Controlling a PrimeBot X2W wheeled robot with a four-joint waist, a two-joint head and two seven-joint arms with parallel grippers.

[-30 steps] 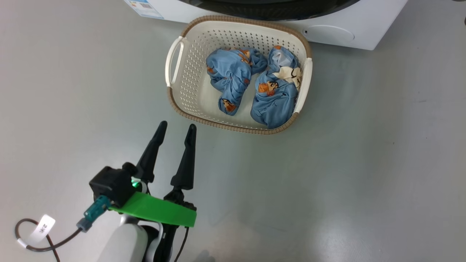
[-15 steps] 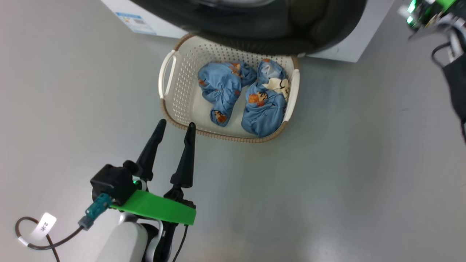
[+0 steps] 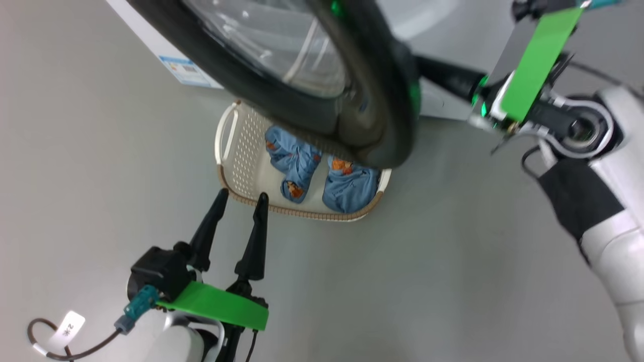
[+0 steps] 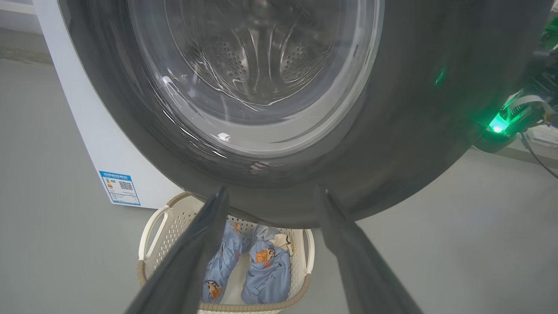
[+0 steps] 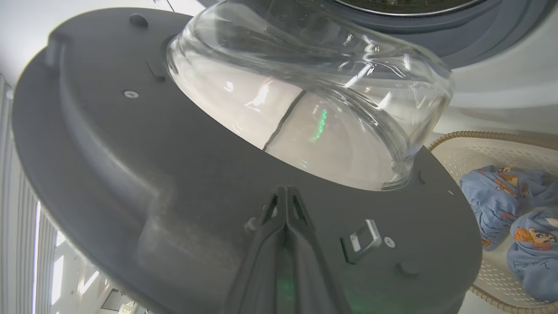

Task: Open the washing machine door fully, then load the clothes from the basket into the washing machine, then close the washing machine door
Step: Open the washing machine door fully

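The door (image 3: 362,100) hangs over the basket's (image 3: 236,151) far half and blocks it from above; the clothes (image 3: 347,188) lie open only toward the near rim. Bare floor (image 3: 453,261) spreads around my left gripper (image 3: 242,193).

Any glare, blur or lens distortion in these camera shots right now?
Head view: the washing machine door is soft and smeared. Left wrist view: white glare streaks on its glass window, a green glint on the black rim. Right wrist view: wide-angle lens bows the door; green reflection in the glass; the clothes look sharp.
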